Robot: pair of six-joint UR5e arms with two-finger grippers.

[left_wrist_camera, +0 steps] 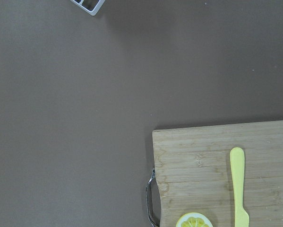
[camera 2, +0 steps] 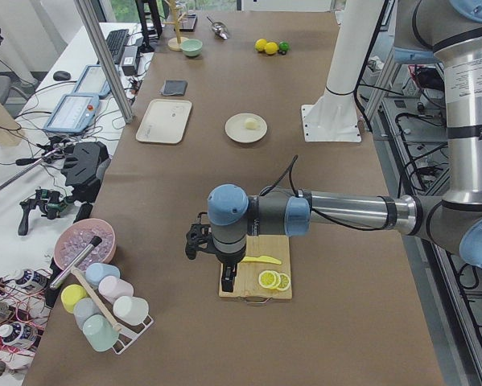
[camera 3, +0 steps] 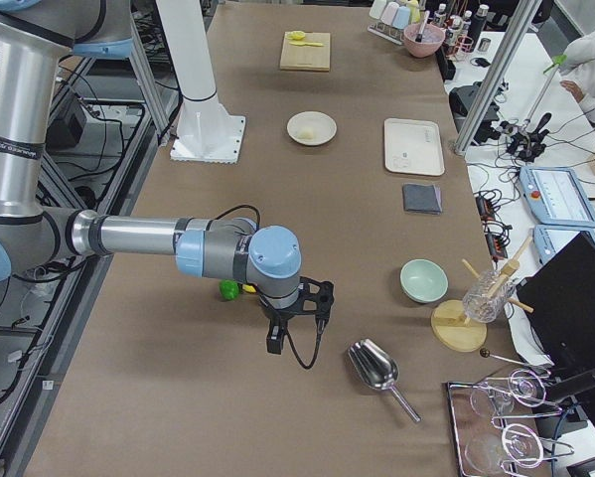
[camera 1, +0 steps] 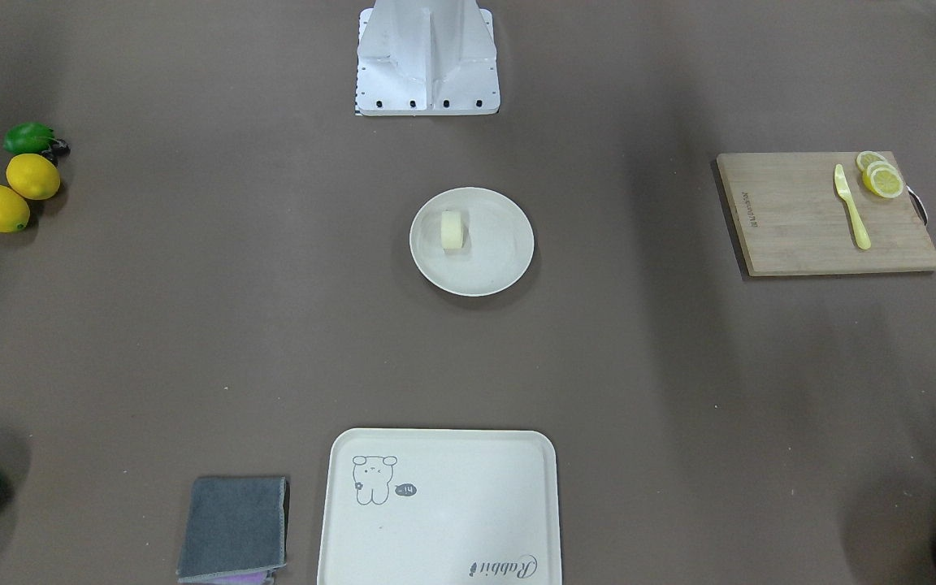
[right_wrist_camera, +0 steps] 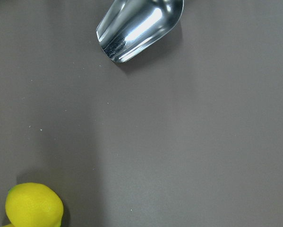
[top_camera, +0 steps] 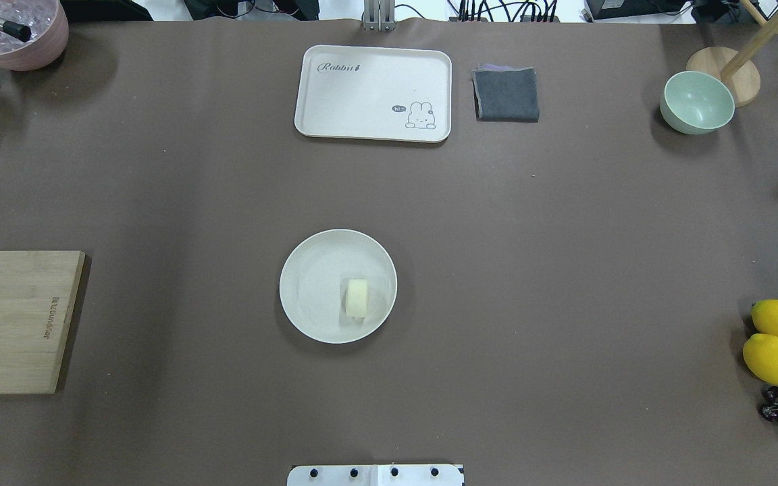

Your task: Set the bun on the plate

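Bun point(camera 1: 452, 231) is sitting on the plate point(camera 1: 500, 268) mid-counter, a touch off centre toward my base. My left claw point(camera 2: 227, 281) hangs over the cutting board point(camera 1: 801, 227) and my right claw point(camera 3: 274, 345) between the lemons point(camera 1: 32, 176) and the scoop point(camera 3: 373, 366). Both are well apart from the plate, and whether they're open or closed I cannot tell. I'd judge the bun light, soft and squashable, so any re-grip is a gentle pinch across its sides

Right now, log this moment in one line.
bun: on plate | left gripper: by cutting board, state unclear | right gripper: near metal scoop, state unclear
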